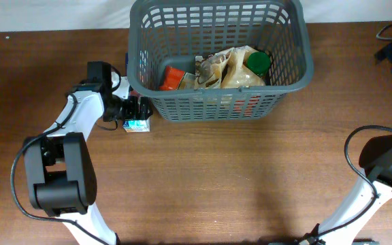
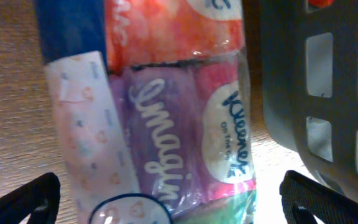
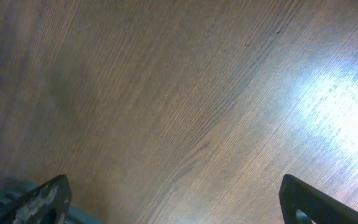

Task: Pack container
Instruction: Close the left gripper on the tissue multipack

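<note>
Claw on left arm [image 2: 173, 202], jaws apart, is hovering over colourful plastic-wrapped tissue pack [image 2: 166, 124] lying lengthwise between them, beside dark grey lattice plastic basket [image 2: 316, 81].

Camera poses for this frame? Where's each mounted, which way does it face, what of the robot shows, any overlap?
Overhead: above the table, looking down at a slant at the container; both arms show.
Left wrist: on the left arm, looks at a tissue pack beside the container wall; own fingertips in the bottom corners.
Right wrist: faces bare table; own fingertips in the bottom corners.
Shared: overhead and left wrist both see tissue pack and container.
</note>
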Tool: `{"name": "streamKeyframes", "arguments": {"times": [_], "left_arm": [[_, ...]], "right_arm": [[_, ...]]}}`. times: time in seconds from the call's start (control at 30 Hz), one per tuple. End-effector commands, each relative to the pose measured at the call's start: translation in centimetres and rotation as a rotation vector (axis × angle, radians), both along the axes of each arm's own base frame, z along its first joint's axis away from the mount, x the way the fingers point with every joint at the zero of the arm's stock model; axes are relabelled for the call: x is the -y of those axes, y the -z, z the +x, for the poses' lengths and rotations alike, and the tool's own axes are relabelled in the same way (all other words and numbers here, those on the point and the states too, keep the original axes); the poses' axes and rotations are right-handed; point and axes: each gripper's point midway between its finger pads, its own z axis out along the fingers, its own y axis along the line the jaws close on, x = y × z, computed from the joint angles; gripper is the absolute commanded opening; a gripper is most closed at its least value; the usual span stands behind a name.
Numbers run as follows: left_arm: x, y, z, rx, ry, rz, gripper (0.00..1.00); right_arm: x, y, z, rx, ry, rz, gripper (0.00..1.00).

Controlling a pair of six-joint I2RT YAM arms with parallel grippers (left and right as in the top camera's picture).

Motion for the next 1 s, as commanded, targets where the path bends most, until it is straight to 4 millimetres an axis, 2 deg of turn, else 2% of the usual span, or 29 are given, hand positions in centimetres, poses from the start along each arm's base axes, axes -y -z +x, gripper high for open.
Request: {"name": "streamKeyframes", "arguments": {"times": [0.0, 0.77, 0.97], "left_arm": [[0.0, 0.5, -0.2, -0.016, -0.015, 0.002, 0.99], [-1.2, 0.9, -0.3, -0.033, -0.059, 0.065, 0.99], [-1.2, 2.4, -1.0, -0.084, -0.061, 0.064, 0.99]], "right_arm": [[0.3, -0.6, -0.4, 0.004, 0.015, -0.021, 0.99], [0.3, -0.6, -0.4, 0.004, 0.015, -0.020, 0.99], [0.3, -0.6, -0.4, 0.004, 0.015, -0.020, 0.99]]}}
